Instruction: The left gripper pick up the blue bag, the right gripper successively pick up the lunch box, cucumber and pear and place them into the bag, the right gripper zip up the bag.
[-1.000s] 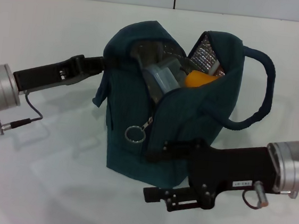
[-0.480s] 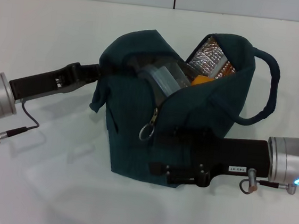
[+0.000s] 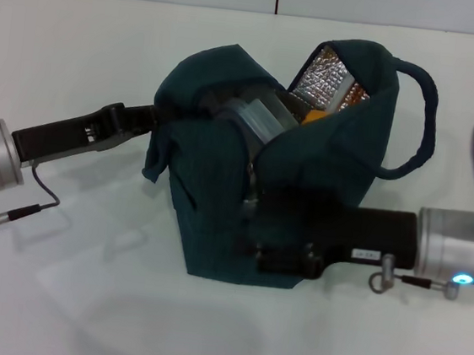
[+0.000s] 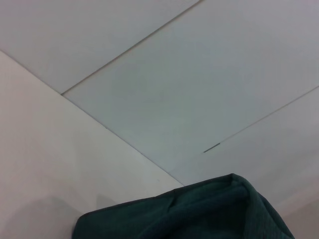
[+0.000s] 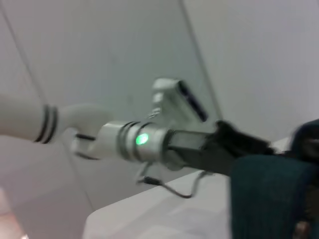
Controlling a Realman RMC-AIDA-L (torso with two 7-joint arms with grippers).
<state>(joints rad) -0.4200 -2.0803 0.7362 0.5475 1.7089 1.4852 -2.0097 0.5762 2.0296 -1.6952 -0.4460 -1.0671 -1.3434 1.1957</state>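
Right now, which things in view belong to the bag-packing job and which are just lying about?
Part of the job:
- blue bag, top open
- lunch box, inside the bag
- orange item inside the bag, cannot identify
- left hand at the bag's side
- right hand at the bag's front, by the zip

Lying about:
- nothing loose seen on the white table

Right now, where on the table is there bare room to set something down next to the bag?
Bare table lies in front of the blue bag and behind it toward the wall. Crowded: the left hand grips the bag's left edge, and the right hand presses its front by the zipper.
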